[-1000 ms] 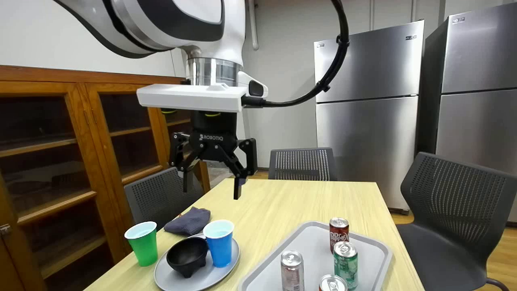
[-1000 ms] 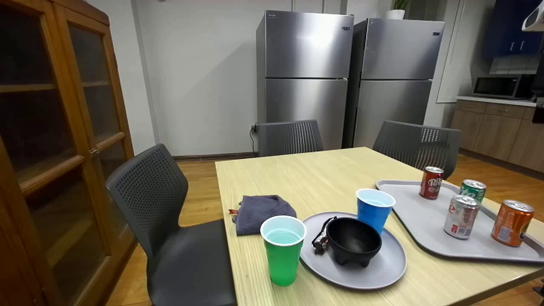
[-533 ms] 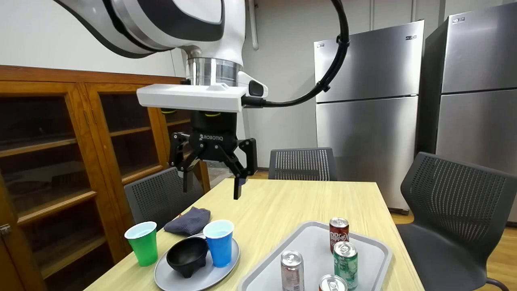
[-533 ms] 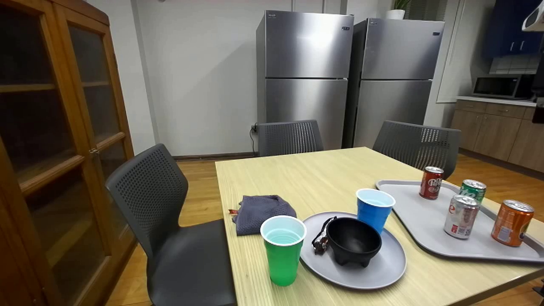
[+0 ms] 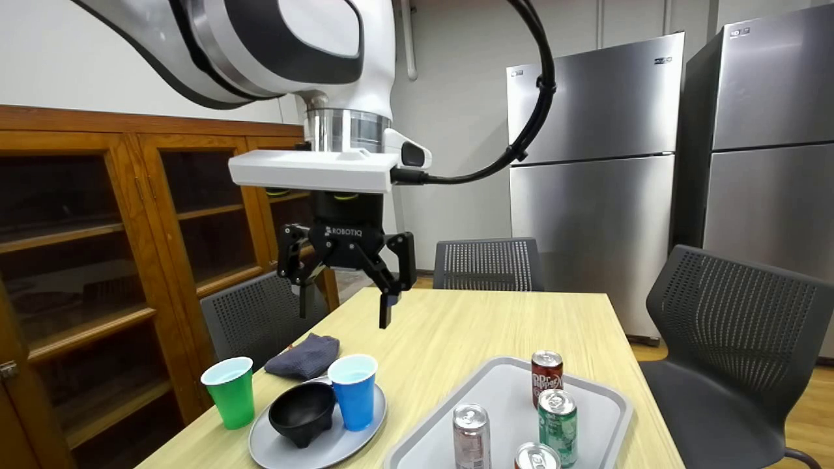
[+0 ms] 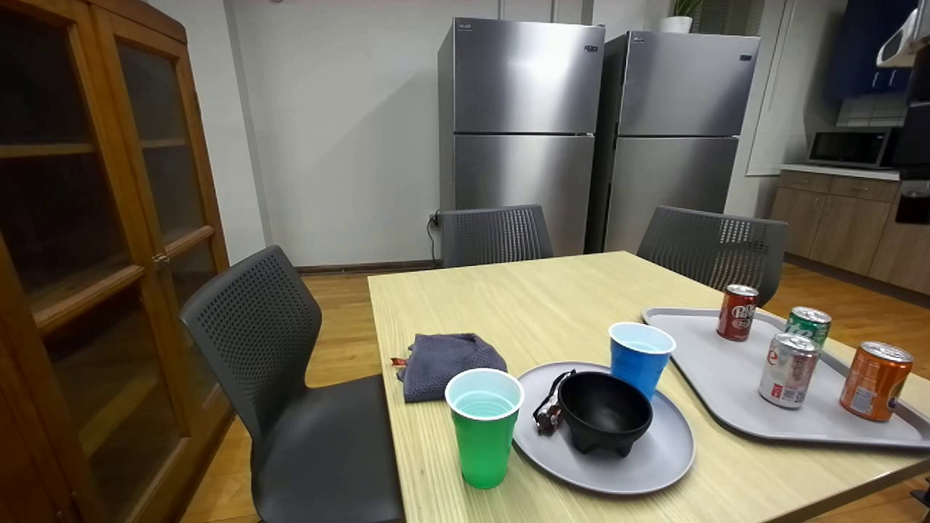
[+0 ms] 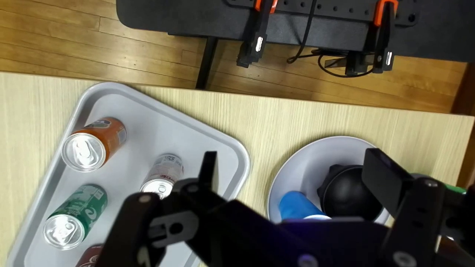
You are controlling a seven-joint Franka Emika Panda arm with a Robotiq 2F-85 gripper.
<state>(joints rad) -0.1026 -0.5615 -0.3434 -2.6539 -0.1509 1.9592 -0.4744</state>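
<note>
the gripper (image 5: 344, 314) hung in the air over the table (image 6: 508, 305), fingers spread wide with nothing between them, not touching any of the dishes. nearest stuff below was the black bowl (image 6: 604, 407) and the blue cup (image 6: 641, 359), both on a round plate (image 6: 665, 454) near the table's edge. a strip of tabletop ran between the plate and the tray (image 6: 716, 370), and one tray corner came right up to the edge in the wrist view. the green cup (image 6: 484, 443) stood just beside the plate, with a cloth (image 6: 450, 367) near it.

wrist view was kinda blocked: the gripper's own blurry dark body covered the lower middle, one finger (image 7: 384, 176) hid part of the bowl, and the green cup was down to a sliver. the orange can (image 5: 537, 457) got cut off at the bottom in an exterior view. couldn't make out the small shiny thing (image 6: 550, 414) by the bowl, or tell if the bowl and blue cup touched.

texture-wise, the cloth was dark and waffly, the bowl matte with stubby feet, both cups white-rimmed. the table had pale wood grain. the tray was grey with rounded corners, carrying four upright cans: the orange one, a silver can (image 6: 788, 372), a green can (image 6: 809, 327) and a dr pepper can (image 6: 737, 314).
</note>
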